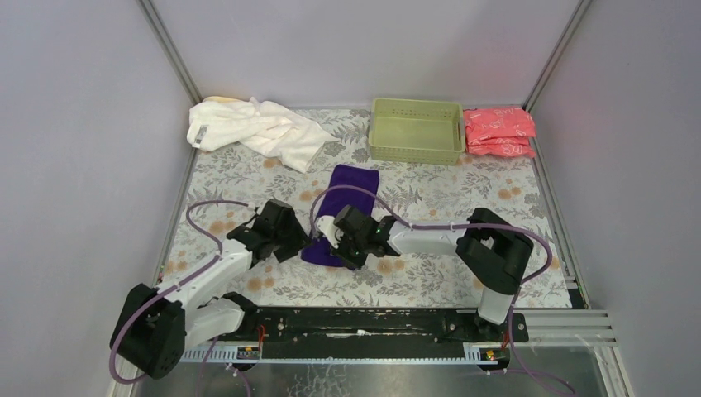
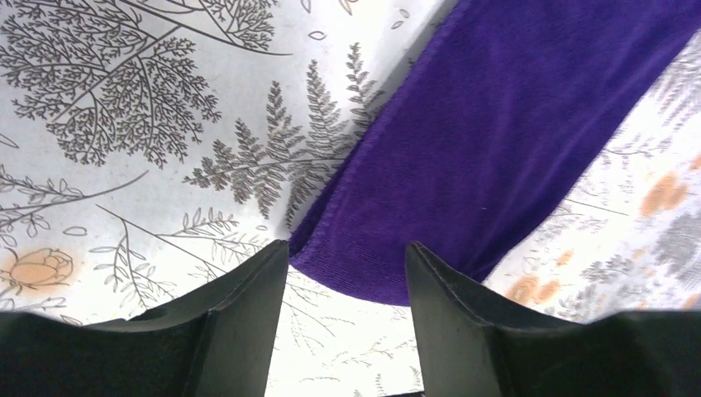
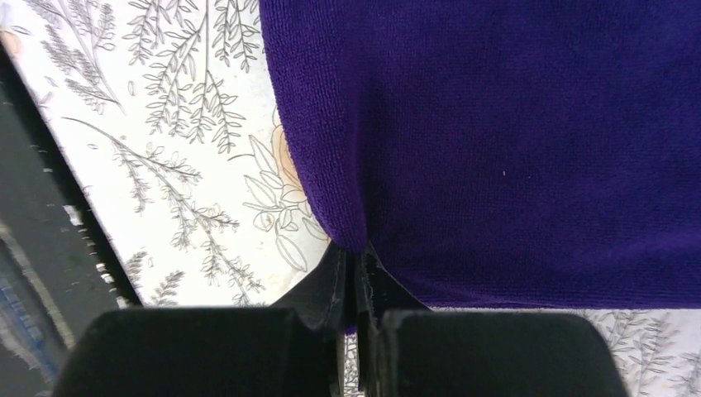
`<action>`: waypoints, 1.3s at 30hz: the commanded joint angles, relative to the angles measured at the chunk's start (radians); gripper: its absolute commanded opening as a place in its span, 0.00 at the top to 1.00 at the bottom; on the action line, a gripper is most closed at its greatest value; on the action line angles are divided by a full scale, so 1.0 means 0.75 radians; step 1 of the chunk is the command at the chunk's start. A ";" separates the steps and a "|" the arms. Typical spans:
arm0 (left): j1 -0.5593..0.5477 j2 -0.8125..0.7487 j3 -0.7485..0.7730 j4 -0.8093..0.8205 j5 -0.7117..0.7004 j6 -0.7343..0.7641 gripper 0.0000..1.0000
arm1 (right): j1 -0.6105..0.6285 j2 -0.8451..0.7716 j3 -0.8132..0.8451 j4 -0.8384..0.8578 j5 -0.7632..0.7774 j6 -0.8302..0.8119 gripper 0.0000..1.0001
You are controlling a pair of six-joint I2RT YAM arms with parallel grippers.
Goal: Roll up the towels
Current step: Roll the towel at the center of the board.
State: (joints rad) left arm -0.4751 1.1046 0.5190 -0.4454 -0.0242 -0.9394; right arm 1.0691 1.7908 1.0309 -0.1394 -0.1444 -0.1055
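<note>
Lying lengthwise in the middle of the counter (image 1: 463, 198) from above, the purple towel (image 1: 351, 194) has both arms at its near end. Left wrist: the left gripper (image 2: 345, 248) is spread just before the towel's corner. Right wrist: the right gripper (image 3: 355, 252), pressed together, pinches the towel's edge.

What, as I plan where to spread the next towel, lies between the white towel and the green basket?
Nothing but bare floral table cover, seen in the top external view, separates the white towel from the green basket.
</note>
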 commanded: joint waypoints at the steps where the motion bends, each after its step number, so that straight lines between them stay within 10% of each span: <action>1: 0.007 -0.097 -0.013 -0.057 0.001 -0.100 0.44 | -0.104 0.006 -0.006 0.050 -0.348 0.172 1.00; 27: 0.008 -0.094 -0.003 -0.035 -0.033 -0.218 0.36 | -0.375 0.186 -0.074 0.348 -0.879 0.645 0.97; 39: 0.004 0.134 0.029 0.150 -0.045 -0.205 0.62 | -0.369 0.126 -0.093 0.343 -0.800 0.582 0.88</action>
State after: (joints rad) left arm -0.4751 1.1809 0.5133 -0.4179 -0.0414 -1.0924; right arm 0.7918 1.9270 0.9745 0.1036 -0.7582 0.3588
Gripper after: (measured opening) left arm 0.439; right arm 0.101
